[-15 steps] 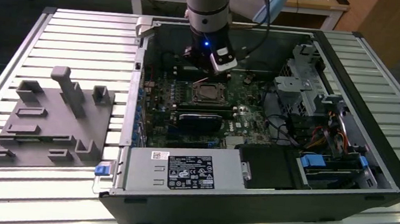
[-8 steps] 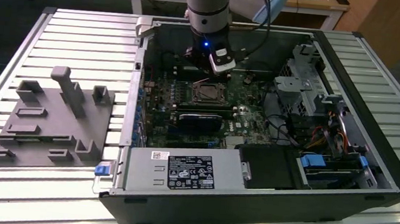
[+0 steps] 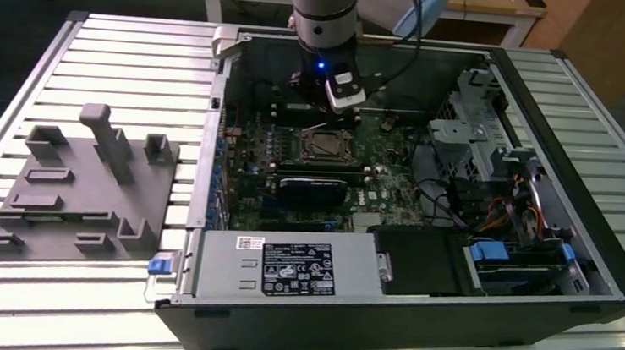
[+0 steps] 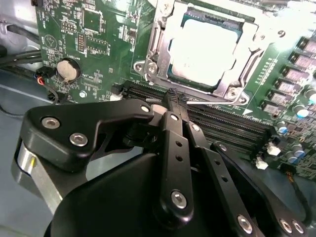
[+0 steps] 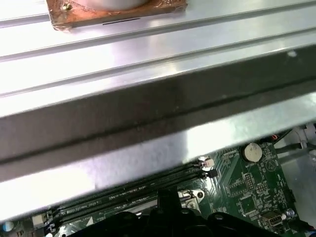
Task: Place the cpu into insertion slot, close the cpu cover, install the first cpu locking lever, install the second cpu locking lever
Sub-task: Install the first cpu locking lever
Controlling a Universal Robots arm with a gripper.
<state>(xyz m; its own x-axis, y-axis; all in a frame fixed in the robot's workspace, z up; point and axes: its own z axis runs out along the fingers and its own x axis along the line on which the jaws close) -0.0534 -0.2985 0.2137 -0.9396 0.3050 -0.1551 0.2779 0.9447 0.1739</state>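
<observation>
In the second wrist view the cpu [image 4: 202,44] lies in the insertion slot, its pale face showing through the open centre of the cpu cover [image 4: 157,39], which lies flat over it. My gripper [image 4: 174,95] is shut, with its black fingertips together just beside the socket's edge. A thin silver locking lever [image 4: 212,105] runs along that edge, right by the tips; I cannot tell whether they touch it. In the exterior view the gripper [image 3: 342,110] hangs inside the open computer case, just behind the insertion slot [image 3: 321,147] on the green board.
Long black memory slots [image 4: 232,126] run beside the socket. A black-finned card [image 3: 311,188] lies in front of it, and drive cages and cables [image 3: 496,157] crowd the exterior view's right. A grey fixture [image 3: 80,184] sits on the slatted table at the left. The case wall [image 5: 148,113] stands close by.
</observation>
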